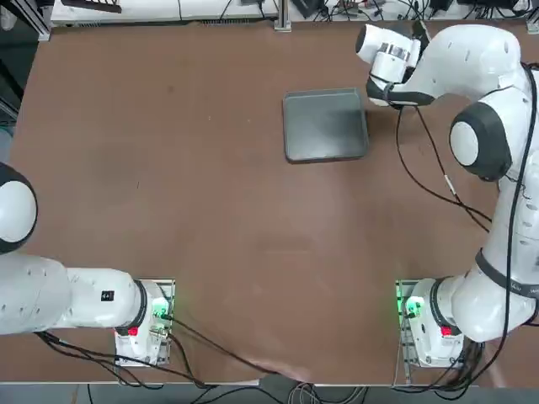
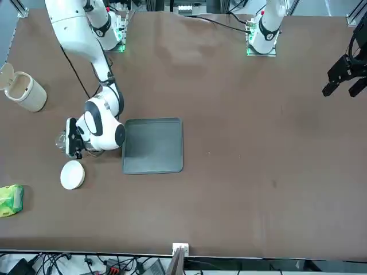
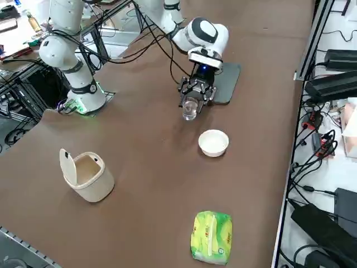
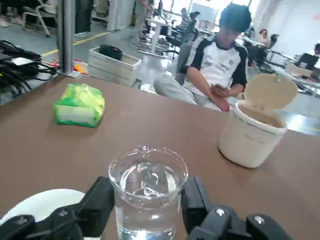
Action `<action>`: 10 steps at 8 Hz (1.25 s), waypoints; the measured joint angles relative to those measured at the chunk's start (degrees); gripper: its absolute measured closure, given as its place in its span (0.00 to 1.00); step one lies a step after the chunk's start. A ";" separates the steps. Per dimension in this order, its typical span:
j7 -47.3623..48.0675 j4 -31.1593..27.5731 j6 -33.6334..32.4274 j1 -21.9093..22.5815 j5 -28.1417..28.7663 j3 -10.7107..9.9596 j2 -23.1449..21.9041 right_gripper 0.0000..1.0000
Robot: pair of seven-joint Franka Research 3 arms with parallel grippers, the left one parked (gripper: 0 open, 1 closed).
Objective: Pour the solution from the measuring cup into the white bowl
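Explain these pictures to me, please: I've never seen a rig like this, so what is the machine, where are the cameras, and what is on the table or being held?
Two white robot arms are mounted at one table; the right one is working. One camera looks straight down, one faces the robot from across, one looks down from its right side, and one rides on the right wrist.

The right arm's end effector grips a clear measuring cup with clear liquid inside, held near the white bowl. Also on the table lie a grey tray, a green and yellow packet and a whitish bin with its lid open. In the wrist view, a person sits beyond the table.
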 joint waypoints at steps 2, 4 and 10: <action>-2.13 0.86 3.33 0.08 -1.01 0.04 0.05 0.26; -3.87 2.44 6.86 0.03 -1.03 0.04 0.06 0.26; -10.41 2.71 16.32 -3.18 0.12 -0.15 0.55 0.26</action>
